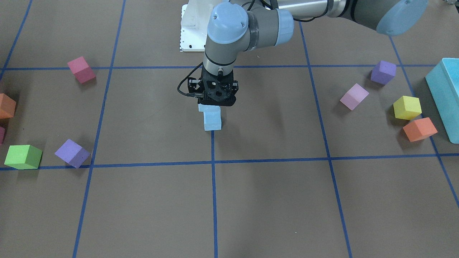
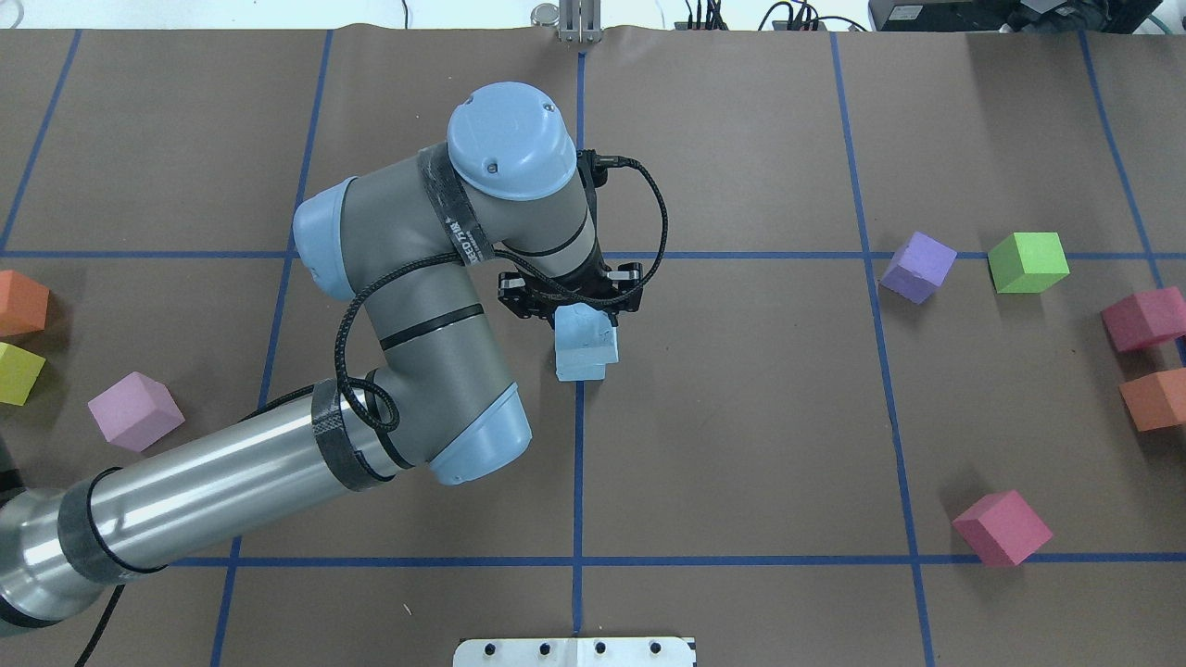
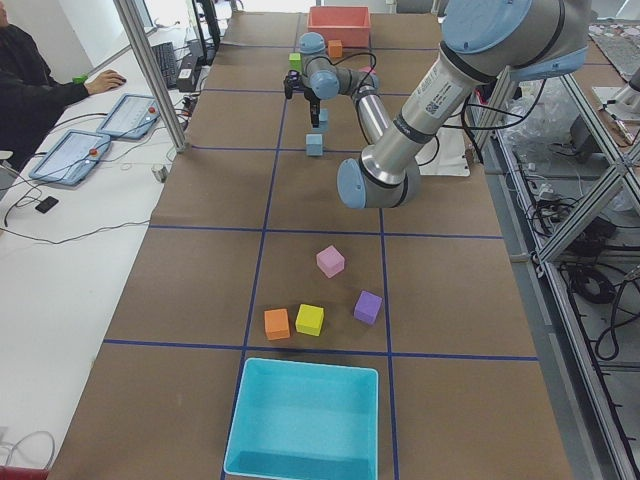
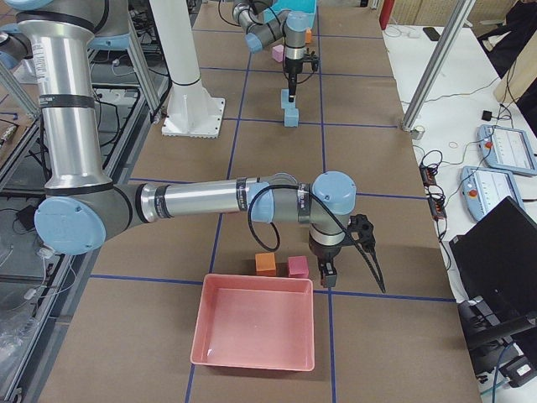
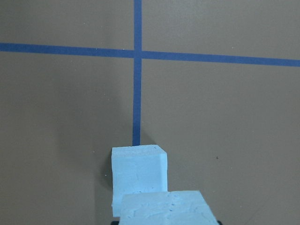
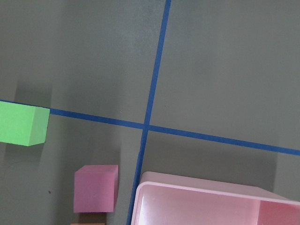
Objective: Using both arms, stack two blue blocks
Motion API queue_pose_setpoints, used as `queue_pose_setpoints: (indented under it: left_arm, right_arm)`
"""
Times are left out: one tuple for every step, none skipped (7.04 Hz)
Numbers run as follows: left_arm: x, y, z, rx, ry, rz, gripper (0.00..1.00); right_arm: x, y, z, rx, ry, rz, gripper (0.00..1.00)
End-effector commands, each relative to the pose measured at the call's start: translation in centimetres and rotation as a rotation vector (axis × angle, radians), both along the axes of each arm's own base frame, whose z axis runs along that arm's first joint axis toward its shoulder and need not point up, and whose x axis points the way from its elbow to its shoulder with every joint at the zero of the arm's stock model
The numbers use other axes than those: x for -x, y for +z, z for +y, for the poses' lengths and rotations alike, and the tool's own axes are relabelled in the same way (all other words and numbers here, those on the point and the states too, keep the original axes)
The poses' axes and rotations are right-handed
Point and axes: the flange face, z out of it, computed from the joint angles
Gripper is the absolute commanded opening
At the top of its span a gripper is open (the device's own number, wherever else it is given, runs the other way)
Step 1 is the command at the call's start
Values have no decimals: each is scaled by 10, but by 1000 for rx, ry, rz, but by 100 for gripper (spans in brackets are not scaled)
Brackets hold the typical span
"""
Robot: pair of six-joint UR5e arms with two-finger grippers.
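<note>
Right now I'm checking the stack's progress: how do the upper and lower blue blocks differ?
The upper block is clamped in the left gripper; the lower block stands free on the table. The upper block is raised above the lower block, which rests on the table. In the front view the gripper hides much of the upper block, while the lower block shows fully. Both are pale blue foam cubes of like size.

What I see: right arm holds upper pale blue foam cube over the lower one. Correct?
Wrong arm: the left gripper holds the upper pale blue foam cube over the lower blue cube. The overhead exterior view shows that arm entering from the left.
</note>
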Motion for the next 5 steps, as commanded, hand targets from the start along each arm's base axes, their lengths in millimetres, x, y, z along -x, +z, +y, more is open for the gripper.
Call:
queue_pose_setpoints:
  left_arm:
    - [3,8,-14,-67,28,-32,67]
    - [3,12,-18,-64,24,-41,67]
    - [0,15,-20,-60,24,-46,67]
    - [-2,18,-21,-55,25,-52,67]
    - [-2,16,-21,-44,16,-51,67]
  right_arm:
    - [0,0,0,1,0,0,100]
    - [0,0,0,0,1,0,100]
    - [0,0,0,-1,0,0,100]
    - [0,0,0,0,1,0,100]
    - [0,0,0,-1,0,0,100]
